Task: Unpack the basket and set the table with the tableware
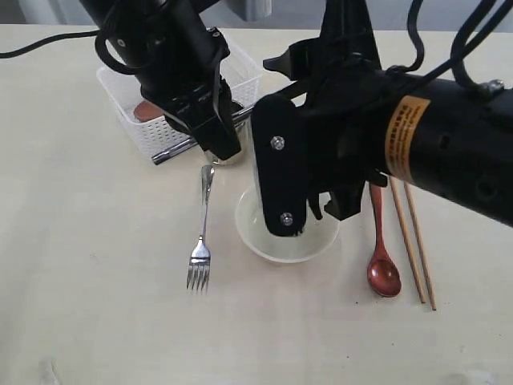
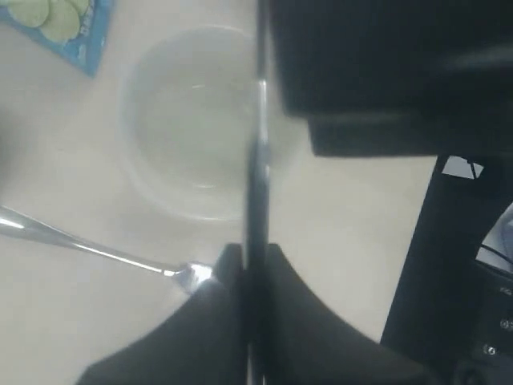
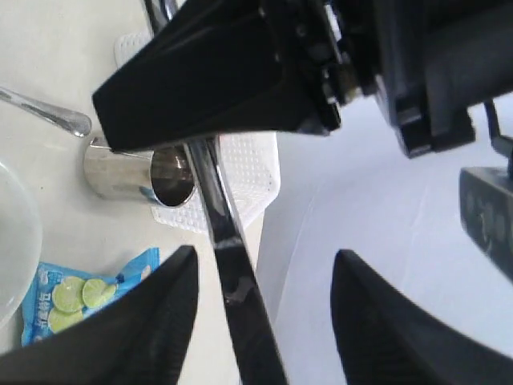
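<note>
My left gripper (image 1: pixel 223 148) (image 2: pixel 255 253) is shut on the silver knife (image 1: pixel 178 149) (image 2: pixel 256 160), held in the air beside the white basket (image 1: pixel 160 132). The knife (image 3: pixel 234 269) runs on between the spread fingers of my right gripper (image 3: pixel 260 265) (image 1: pixel 271 88), which is open and does not touch it. On the table (image 1: pixel 96 305) lie the fork (image 1: pixel 202 233), the cream bowl (image 1: pixel 288 241), the dark red spoon (image 1: pixel 381 257) and the chopsticks (image 1: pixel 413 241). A reddish-brown plate (image 1: pixel 147 111) sits in the basket. The steel cup (image 3: pixel 120 172) stands upright by the basket.
A blue chip bag (image 3: pixel 80 293) (image 2: pixel 64 24) lies on the table near the bowl (image 2: pixel 192 128). The fork's handle (image 2: pixel 72 241) points toward my left gripper. A black cable (image 1: pixel 40 44) crosses the table's far left corner. Both arms crowd the space over the bowl.
</note>
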Available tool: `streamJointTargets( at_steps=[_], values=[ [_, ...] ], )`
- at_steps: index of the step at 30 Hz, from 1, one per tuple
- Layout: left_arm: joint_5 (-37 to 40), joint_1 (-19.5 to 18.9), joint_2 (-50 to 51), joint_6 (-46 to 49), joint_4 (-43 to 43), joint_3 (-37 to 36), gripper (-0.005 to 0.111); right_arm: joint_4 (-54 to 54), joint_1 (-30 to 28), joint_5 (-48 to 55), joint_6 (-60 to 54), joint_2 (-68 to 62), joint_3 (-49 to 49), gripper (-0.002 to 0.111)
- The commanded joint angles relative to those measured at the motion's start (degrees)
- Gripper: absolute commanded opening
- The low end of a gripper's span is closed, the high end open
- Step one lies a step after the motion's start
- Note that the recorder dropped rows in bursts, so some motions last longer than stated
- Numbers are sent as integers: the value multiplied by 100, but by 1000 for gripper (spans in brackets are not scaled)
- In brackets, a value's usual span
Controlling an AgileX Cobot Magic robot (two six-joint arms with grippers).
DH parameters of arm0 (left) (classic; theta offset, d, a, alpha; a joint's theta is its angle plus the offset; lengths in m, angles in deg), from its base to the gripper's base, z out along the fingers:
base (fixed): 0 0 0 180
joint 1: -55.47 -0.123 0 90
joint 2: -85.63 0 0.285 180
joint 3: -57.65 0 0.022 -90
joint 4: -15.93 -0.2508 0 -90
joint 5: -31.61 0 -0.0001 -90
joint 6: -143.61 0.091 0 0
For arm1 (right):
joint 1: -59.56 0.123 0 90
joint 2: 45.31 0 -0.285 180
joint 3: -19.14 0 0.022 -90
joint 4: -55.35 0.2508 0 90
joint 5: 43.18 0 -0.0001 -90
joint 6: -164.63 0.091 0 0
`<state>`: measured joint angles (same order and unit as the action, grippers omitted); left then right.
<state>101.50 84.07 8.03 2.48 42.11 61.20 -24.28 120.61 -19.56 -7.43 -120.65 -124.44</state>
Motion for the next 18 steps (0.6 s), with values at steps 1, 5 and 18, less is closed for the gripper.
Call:
streamJointTargets(
  at_steps=[1,5,18],
  values=[
    [6,36,-65,30,165,-33,0,62,0,-53,61,33,35,49],
    [6,36,-65,71,516,-33,0,-149,0,-105,-46,9,353,49],
    [6,84,-65,181,904,-33,0,-1973,0,-16,2157,-181,497,40]
  ],
)
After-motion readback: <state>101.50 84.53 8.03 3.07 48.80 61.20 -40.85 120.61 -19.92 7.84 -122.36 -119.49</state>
